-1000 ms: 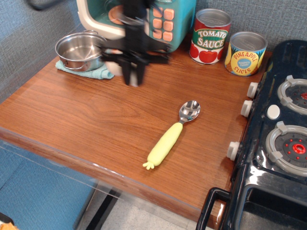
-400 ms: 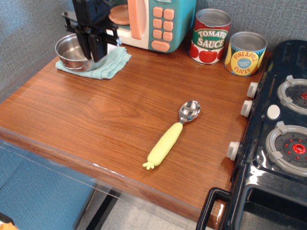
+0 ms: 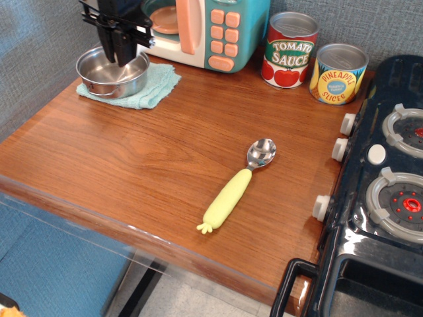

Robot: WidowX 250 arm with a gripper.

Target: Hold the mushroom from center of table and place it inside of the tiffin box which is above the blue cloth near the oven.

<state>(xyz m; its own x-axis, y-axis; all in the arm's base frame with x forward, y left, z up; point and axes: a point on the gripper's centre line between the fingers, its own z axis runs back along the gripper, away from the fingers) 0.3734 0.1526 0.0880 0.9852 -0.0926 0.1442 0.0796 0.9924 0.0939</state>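
Since a second ago the arm has swung left from beside the oven door and now hangs over the tiffin box [image 3: 111, 71], with the fingers [image 3: 123, 55] pointing down into its bowl. They sit close together, and the tips are in view, with nothing visible between them. The mushroom is not visible anywhere; the middle of the counter is bare of it, so it is probably already in the bowl, which I cannot confirm.

As a judgement, a small toy mushroom is light and fairly stiff, with a smooth rounded cap that could slip. The thick stem, or the cap's widest girth, offers the surest hold, and it should survive a short drop into the steel bowl.

Directly under the fingers the tiffin box rests on the blue cloth [image 3: 154, 88], which spreads out to their right and could let the box shift if nudged. Just right of the fingers stands the oven [image 3: 225, 30], close enough to crowd a sideways exit. Further right are the tomato sauce can [image 3: 289, 50] and pineapple can [image 3: 338, 73]. The counter [image 3: 132, 158] below and right is smooth wood grain, open except for the spoon [image 3: 238, 186]. The black stove [image 3: 386, 178] lies far right.
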